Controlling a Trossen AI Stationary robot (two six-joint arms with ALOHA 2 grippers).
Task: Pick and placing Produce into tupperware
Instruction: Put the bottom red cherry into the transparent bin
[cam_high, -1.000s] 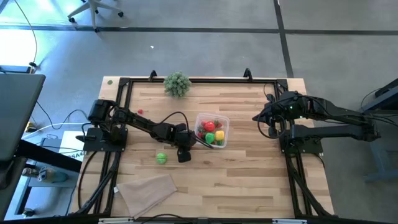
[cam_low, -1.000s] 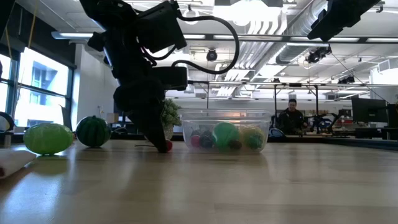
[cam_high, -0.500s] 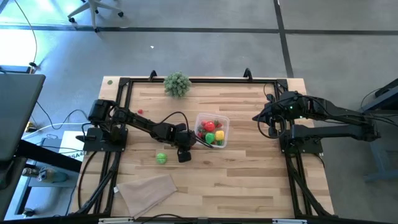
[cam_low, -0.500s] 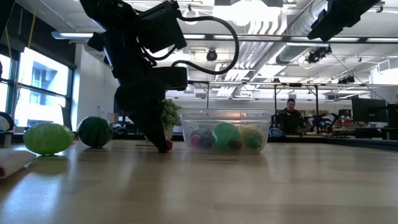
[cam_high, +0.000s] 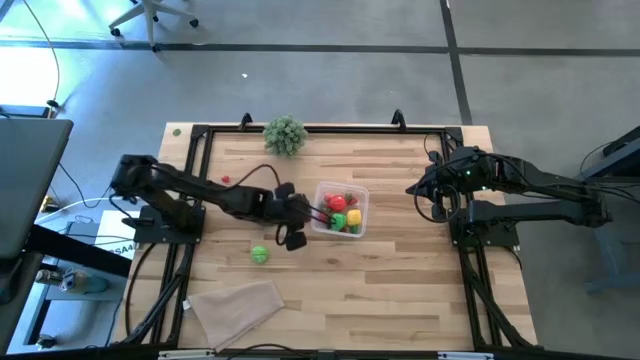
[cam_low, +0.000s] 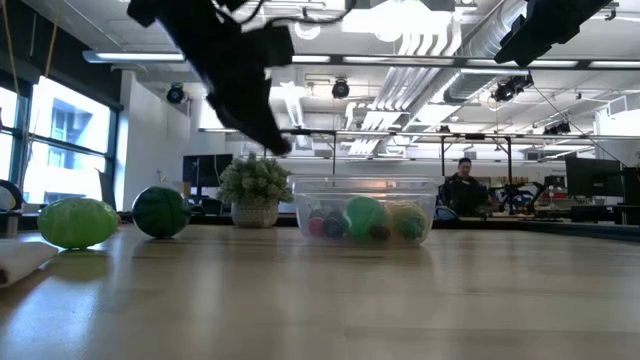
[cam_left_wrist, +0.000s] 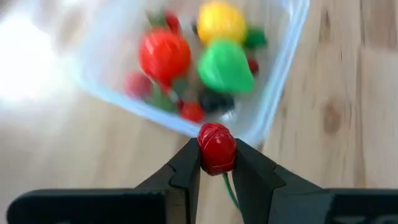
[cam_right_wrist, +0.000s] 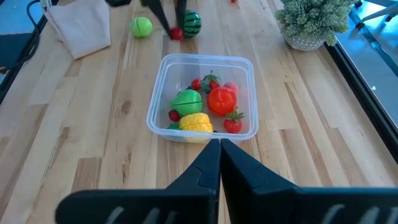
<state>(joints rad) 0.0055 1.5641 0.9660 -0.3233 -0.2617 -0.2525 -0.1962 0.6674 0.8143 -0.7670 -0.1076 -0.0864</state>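
You are working in an open-plan robotics lab or office: exposed ducts (cam_low: 470, 45) and strip lights cross the ceiling, and a person (cam_low: 465, 187) sits among desks and monitors (cam_low: 592, 178) behind the table. Around your black-framed wooden table (cam_high: 400, 270) lies a grey concrete floor (cam_high: 330, 85), with an office chair's wheeled base (cam_high: 150, 14) nearby.

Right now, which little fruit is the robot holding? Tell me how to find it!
Find the clear tupperware in the middle of the wooden table. Just beside its edge is the left gripper, raised off the table. Pinched between its two dark fingers is a small round red fruit with a thin green stem, the only fruit up in the air, neither in the box nor on the wood.
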